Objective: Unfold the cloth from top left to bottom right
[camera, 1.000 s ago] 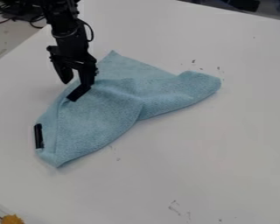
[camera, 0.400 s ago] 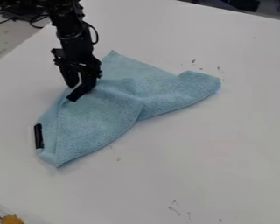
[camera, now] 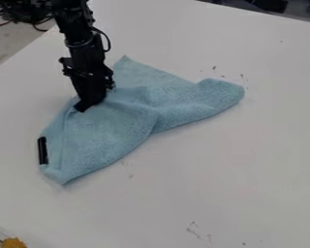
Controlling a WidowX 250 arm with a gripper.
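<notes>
On white table point(camera: 216, 184), hanging down from top left and pinching upper-left edge of blue cloth point(camera: 109, 133) with narrowed gripper point(camera: 83, 106), cloth part-folded left of centre, with black strip point(camera: 42, 150) along its left edge.

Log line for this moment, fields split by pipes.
blue cloth: partly folded | gripper: at cloth's upper-left edge | jaws: closed on fabric

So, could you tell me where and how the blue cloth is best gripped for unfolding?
I'd pinch the top layer of the cloth at its upper-left edge, where the gripper is, coming from above. The cloth lies low on the table, so a side approach looks harder, while that folded-over edge should offer a thin layer to pinch.
</notes>
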